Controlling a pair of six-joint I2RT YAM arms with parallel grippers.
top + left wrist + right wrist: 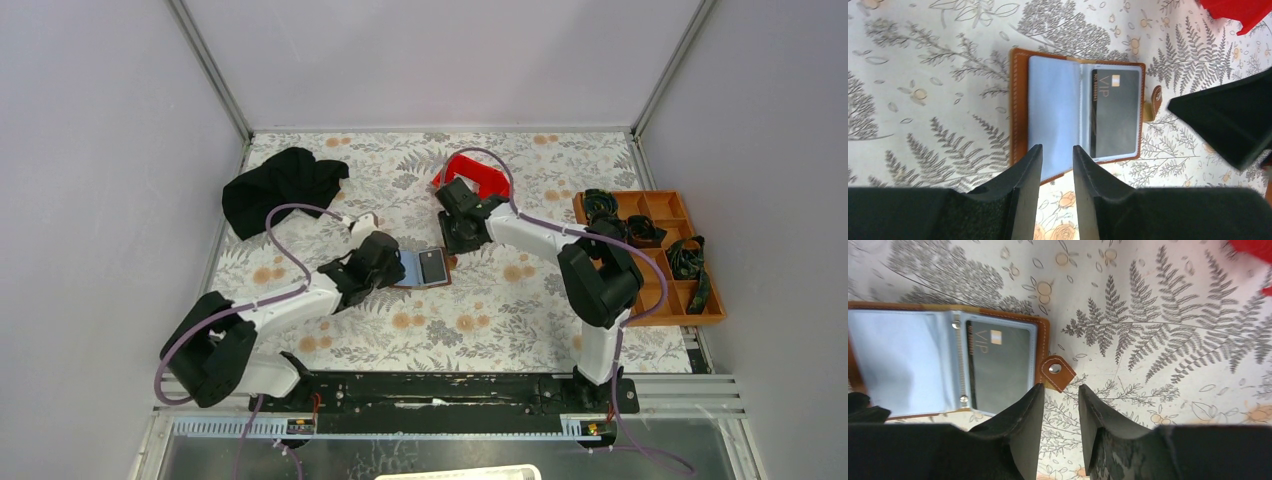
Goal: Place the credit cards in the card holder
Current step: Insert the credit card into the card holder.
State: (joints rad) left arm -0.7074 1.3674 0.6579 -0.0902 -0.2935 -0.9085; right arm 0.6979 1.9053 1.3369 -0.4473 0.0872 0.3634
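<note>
The brown card holder [428, 282] lies open on the floral mat, between the two grippers. In the left wrist view its brown edge [1018, 100] frames a light blue inner leaf [1053, 105] and a dark "VIP" credit card [1115, 115] sitting in the right-hand pocket. The light blue leaf holds no card. My left gripper [1057, 150] hovers open and empty over the holder's near edge. My right gripper [1060, 390] is open and empty just beside the tab clasp [1055, 371]. The dark card also shows in the right wrist view [998, 365].
A red plastic bin [478, 175] stands behind the right gripper [460, 235]. A black cloth [280, 185] lies at the back left. An orange-brown compartment tray [700, 312] holding dark items sits at the right edge.
</note>
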